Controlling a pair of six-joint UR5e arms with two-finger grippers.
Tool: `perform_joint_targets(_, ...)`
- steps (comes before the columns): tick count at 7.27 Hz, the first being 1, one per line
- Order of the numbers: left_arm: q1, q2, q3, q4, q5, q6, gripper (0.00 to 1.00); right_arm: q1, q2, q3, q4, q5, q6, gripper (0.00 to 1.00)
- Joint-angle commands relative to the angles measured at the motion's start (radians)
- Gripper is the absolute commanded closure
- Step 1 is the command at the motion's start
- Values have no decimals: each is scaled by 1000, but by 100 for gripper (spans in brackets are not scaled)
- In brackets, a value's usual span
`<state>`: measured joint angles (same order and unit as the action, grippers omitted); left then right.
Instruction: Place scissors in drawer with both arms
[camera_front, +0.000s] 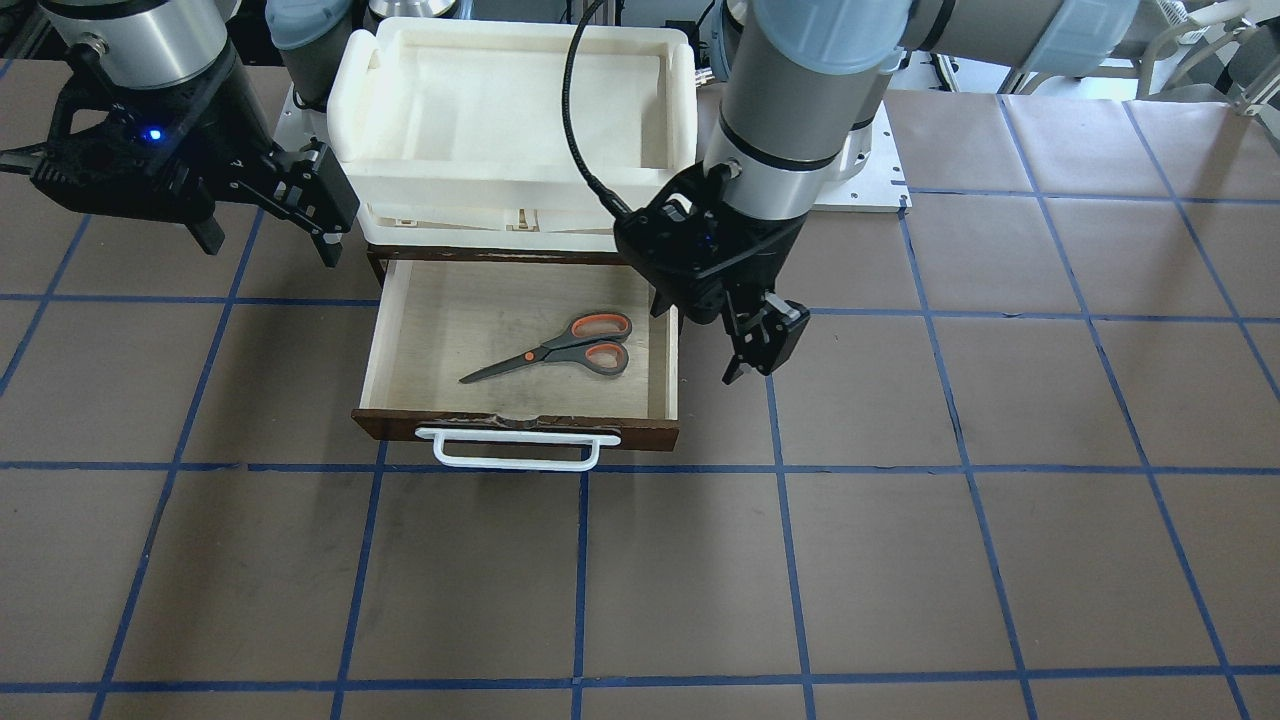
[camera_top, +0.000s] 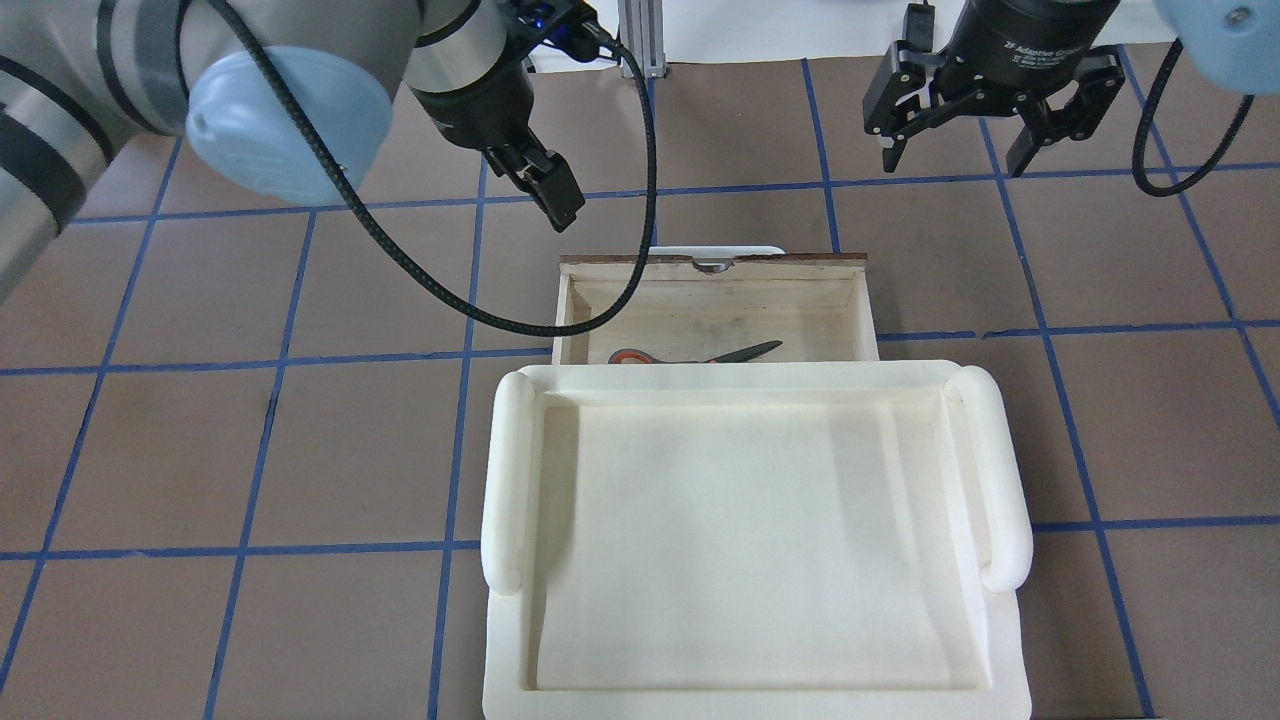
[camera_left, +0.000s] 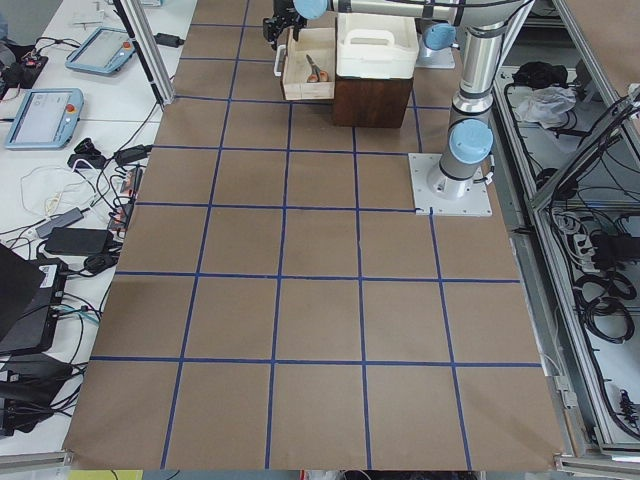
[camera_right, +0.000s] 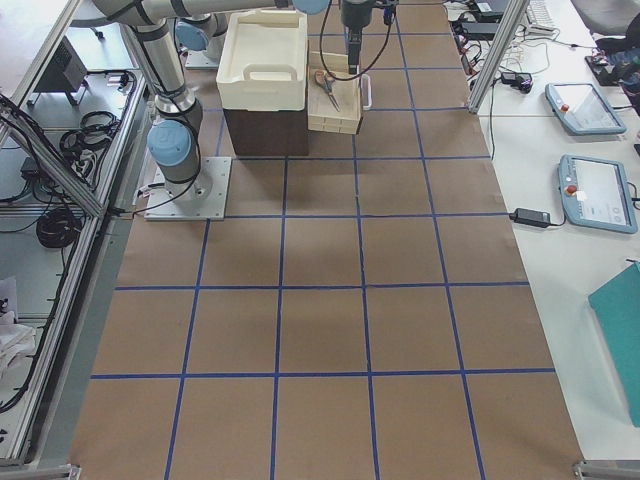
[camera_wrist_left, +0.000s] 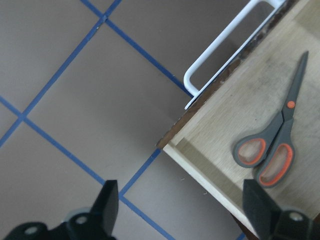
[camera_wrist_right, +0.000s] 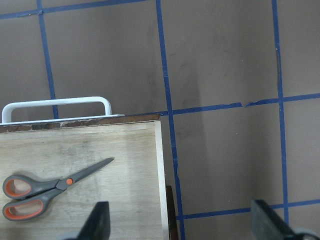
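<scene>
scissors (camera_front: 560, 350) lie flat, blades closed, on the pale floor of the pulled-out drawer (camera_front: 400, 425). left gripper (camera_wrist_left: 182, 200) hovers beside the drawer, jaws spread wide, holding nothing. right gripper (camera_top: 955, 150), lettered "2f adaptive", hangs off the other side, equally wide and empty.

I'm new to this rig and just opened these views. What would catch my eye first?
The scissors lie flat inside the open drawer, which is pulled out from under a cream-white tray. The left gripper and right gripper hang open and empty, one at each side of the drawer.
</scene>
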<state>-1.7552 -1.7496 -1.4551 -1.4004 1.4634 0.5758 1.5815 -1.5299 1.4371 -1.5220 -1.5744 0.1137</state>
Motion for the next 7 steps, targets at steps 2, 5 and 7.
perform_joint_targets(2, 48, 109, 1, -150, -2, -301, 0, 0, -1, 0, -9, 7, -5, 0)
perform_joint_targets(5, 147, 199, -8, -212, 195, -295, 0, -2, -4, 2, -3, -4, -14, 0)
perform_joint_targets(7, 174, 229, -16, -233, 119, -330, 0, 0, -3, 2, -12, -3, -12, 0)
